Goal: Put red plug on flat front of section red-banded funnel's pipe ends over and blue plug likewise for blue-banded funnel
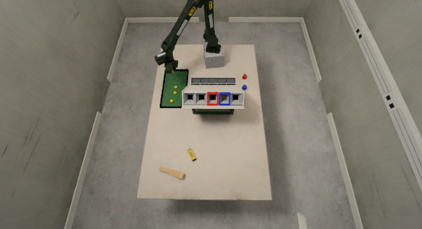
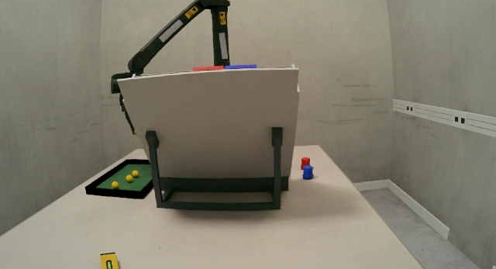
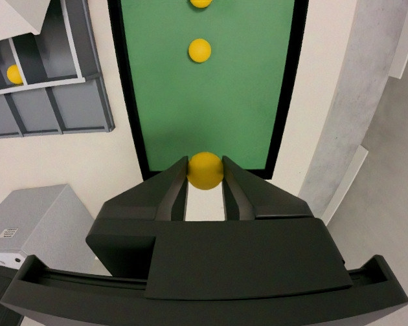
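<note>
My gripper (image 1: 172,70) (image 3: 204,163) is shut on a yellow marble (image 3: 204,171) and holds it above the back end of the green tray (image 1: 180,80) (image 2: 116,192) (image 3: 214,105). Three more yellow marbles (image 1: 175,92) (image 2: 129,178) (image 3: 199,50) lie in the tray. The funnel box stands beside it, with a red-banded funnel (image 1: 212,93) and a blue-banded funnel (image 1: 224,93). The grey sectioned catch tray (image 1: 213,80) (image 3: 56,105) lies behind it; one marble (image 3: 14,74) sits in a section. The red plug (image 1: 244,76) (image 2: 305,163) and blue plug (image 1: 244,87) (image 2: 308,172) stand to the right.
The white cover (image 2: 217,118) on a dark stand hides the pipes. The arm's grey base (image 1: 213,59) (image 3: 32,217) stands behind the catch tray. A yellow block (image 1: 191,154) (image 2: 108,261) and a wooden spatula (image 1: 171,172) lie near the table's front.
</note>
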Controlling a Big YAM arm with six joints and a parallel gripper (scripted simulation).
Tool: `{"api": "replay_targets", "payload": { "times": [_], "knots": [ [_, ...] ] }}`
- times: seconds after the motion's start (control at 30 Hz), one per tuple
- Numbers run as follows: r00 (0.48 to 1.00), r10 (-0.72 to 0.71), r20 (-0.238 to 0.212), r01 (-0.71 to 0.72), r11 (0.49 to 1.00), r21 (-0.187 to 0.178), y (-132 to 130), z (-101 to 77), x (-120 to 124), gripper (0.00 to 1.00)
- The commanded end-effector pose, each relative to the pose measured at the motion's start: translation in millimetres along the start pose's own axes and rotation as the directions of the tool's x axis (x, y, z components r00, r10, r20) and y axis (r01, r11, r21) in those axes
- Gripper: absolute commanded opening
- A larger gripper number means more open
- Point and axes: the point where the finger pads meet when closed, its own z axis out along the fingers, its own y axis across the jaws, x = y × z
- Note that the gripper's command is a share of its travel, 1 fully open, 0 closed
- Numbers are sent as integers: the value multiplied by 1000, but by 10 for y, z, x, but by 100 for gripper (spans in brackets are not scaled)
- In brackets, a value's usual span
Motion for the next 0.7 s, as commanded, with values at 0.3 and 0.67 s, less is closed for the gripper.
{"api": "replay_targets", "payload": {
  "times": [0.3, 0.67],
  "knots": [
    [1000, 1, 9, -1, 1000, 11, -151, -71, -139, 0],
    [1000, 1, 7, -1, 1000, 8, -154, -79, -139, 0]
  ]
}}
